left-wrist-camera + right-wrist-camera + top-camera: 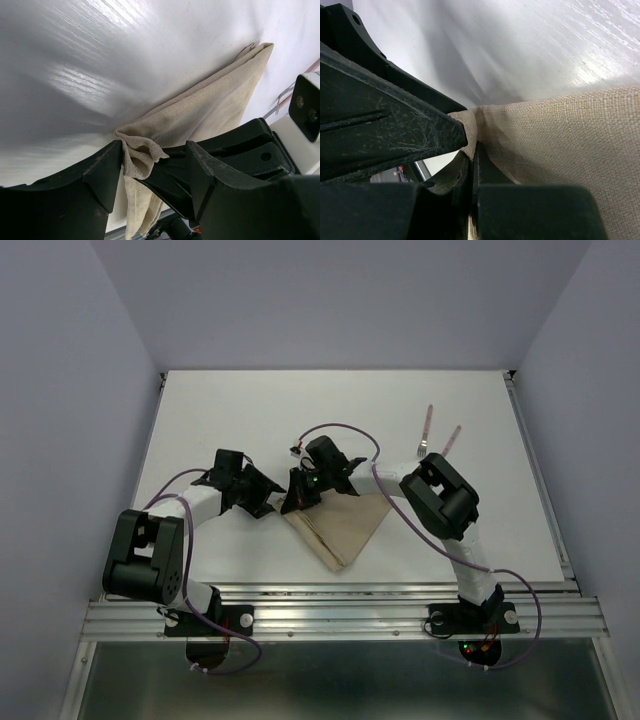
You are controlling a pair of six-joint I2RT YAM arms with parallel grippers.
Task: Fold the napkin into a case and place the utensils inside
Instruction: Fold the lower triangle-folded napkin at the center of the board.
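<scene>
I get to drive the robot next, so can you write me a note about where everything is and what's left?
Left gripper: open, jaws either side of the napkin at its bunched left corner.
Right gripper: shut on that same corner.
The napkin lies mid-table, folded into a triangle.
The utensils lie side by side at the far right, apart from the napkin.
Done: first fold only.
Left: finish the case, then put the utensils inside.
</scene>
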